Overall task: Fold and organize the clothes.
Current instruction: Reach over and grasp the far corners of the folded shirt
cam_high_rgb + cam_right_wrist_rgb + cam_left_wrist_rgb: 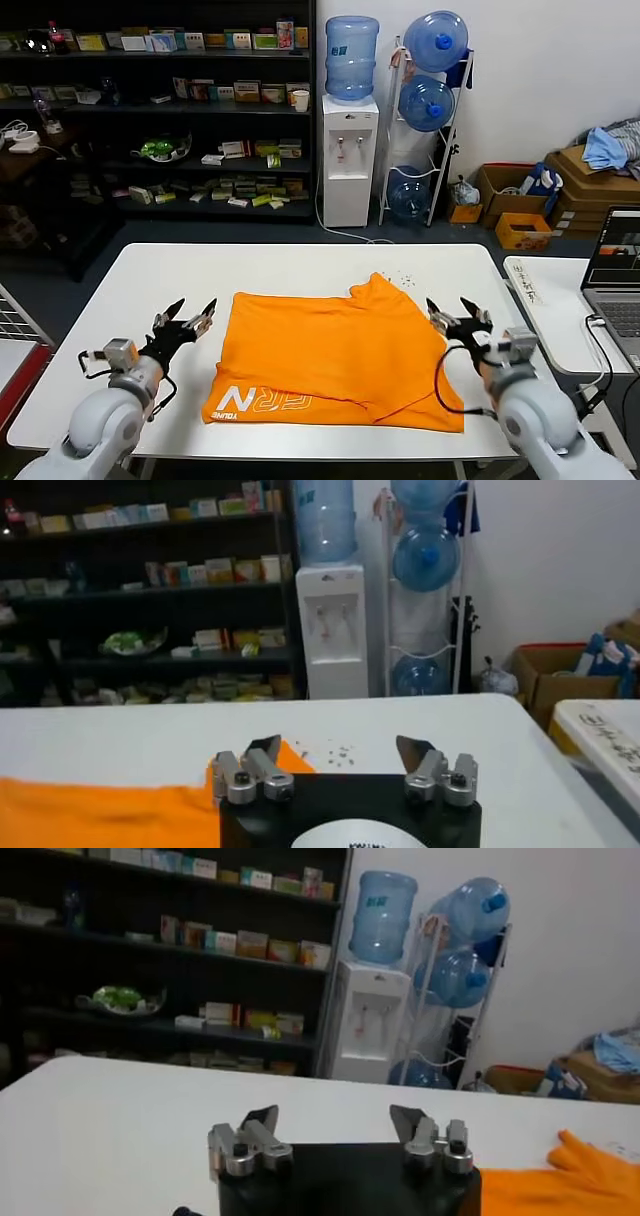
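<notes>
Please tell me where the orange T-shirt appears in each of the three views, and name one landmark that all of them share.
Head view: the orange T-shirt lies on the white table, between the two open grippers.
Left wrist view: only an orange edge shows, lower right corner.
Right wrist view: an orange strip shows at lower left, beside the gripper.
Shared landmark: the white water dispenser with its blue bottle.
</notes>
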You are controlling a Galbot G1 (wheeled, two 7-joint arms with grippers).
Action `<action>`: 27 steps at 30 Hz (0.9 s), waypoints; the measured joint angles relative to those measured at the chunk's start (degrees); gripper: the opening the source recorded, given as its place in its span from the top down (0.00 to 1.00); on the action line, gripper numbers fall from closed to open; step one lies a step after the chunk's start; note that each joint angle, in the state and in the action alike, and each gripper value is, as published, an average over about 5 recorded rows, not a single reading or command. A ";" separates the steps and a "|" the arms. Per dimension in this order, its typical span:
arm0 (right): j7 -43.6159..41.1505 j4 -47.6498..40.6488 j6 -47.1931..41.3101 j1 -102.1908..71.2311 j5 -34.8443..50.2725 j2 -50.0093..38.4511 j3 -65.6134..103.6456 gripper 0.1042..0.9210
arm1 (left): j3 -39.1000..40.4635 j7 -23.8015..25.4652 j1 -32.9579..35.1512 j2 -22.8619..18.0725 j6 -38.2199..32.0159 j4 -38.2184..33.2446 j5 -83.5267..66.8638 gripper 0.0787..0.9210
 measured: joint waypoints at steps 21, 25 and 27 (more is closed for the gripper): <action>-2.18 -29.17 -5.97 23.79 -5.65 13.46 -13.01 0.12 | 13.15 5.69 -22.05 -6.22 1.67 27.66 -0.49 0.12; -2.65 -31.43 -6.41 25.03 -6.37 14.11 -13.62 0.12 | 14.36 5.81 -23.30 -7.02 2.05 29.32 -0.18 0.12; -2.90 -32.33 -6.71 25.41 -6.65 14.33 -13.91 0.12 | 14.77 5.83 -23.58 -7.30 2.19 29.87 0.02 0.12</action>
